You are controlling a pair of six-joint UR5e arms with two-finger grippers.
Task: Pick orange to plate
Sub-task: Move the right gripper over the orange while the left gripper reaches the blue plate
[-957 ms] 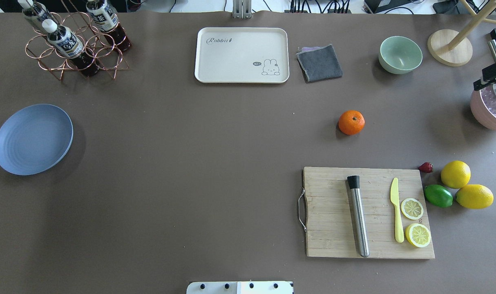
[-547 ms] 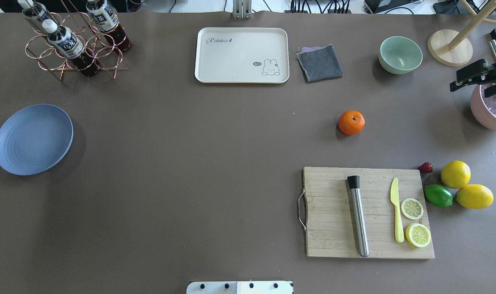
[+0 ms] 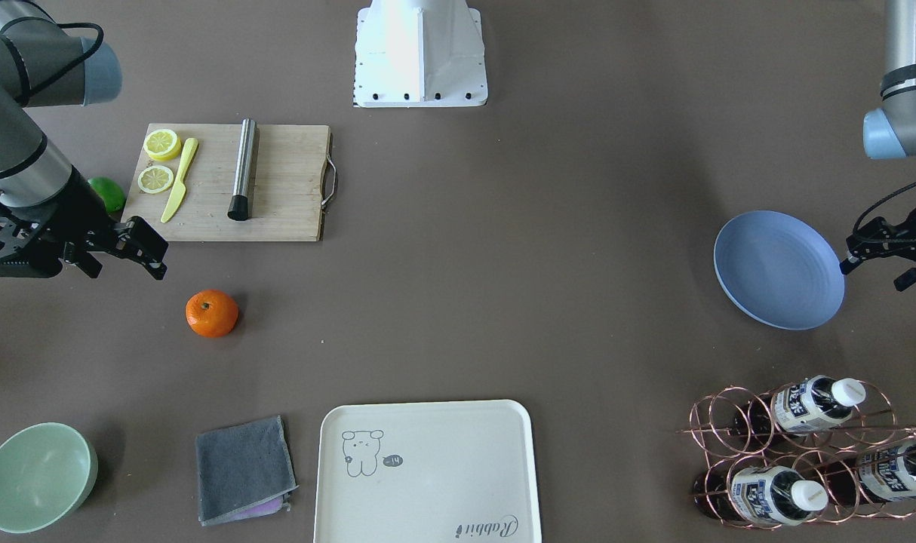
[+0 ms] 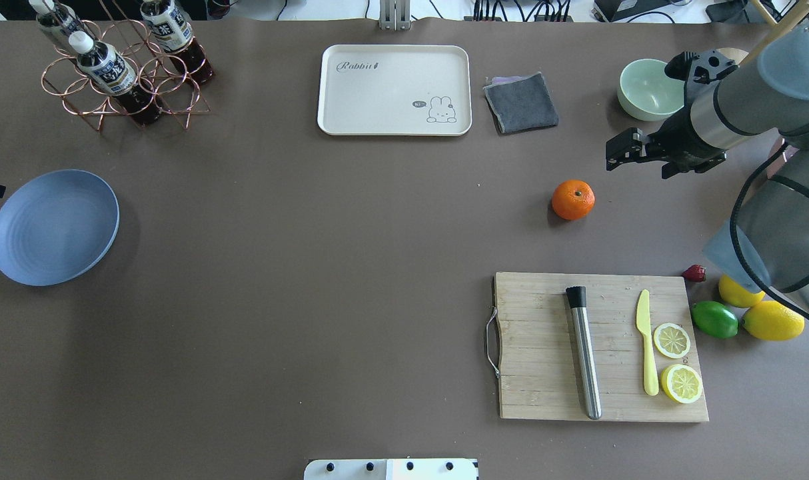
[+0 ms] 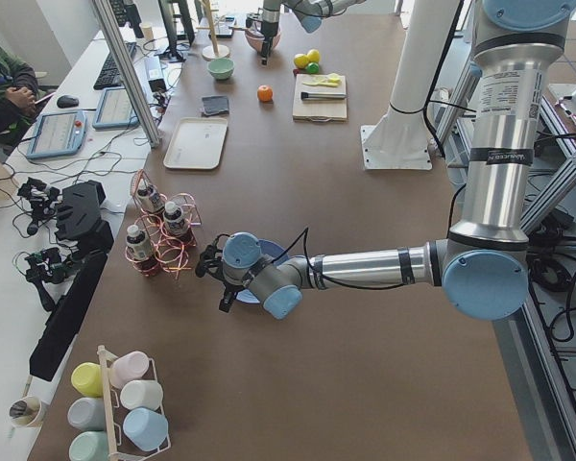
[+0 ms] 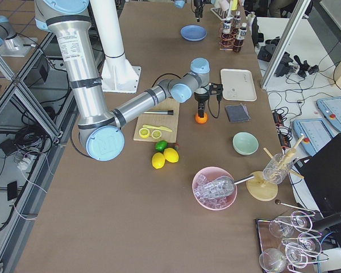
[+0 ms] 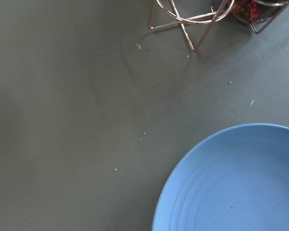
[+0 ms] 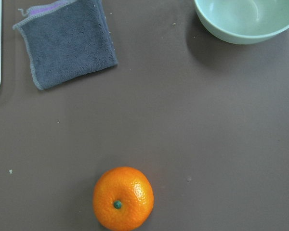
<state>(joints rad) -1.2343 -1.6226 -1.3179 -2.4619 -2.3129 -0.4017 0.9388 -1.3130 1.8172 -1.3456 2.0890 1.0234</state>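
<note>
The orange [image 4: 573,199] sits on the brown table, right of centre, and fills the lower part of the right wrist view as the orange [image 8: 123,198]. Just beyond and to the right of it, my right gripper [image 4: 634,159] hangs open and empty, also seen as the right gripper [image 3: 126,260] beside the orange [image 3: 212,312]. The light-blue plate [image 4: 54,227] lies empty at the far left. My left gripper [image 3: 873,273] hovers open off the plate's [image 3: 779,269] outer rim. The left wrist view holds the plate [image 7: 231,183] at its lower right.
A cutting board [image 4: 544,347] with a steel muddler, a yellow knife and lemon slices lies near the orange. Lemons [image 4: 772,320] and a lime [image 4: 714,319] sit to its right. A green bowl [image 4: 648,90], grey cloth [image 4: 521,102], cream tray [image 4: 394,90] and bottle rack [image 4: 121,73] line the far edge.
My right arm has swung in from the table's right edge toward the orange. A tip of the left gripper now shows at the left edge, by the plate. The orange has not moved.
</note>
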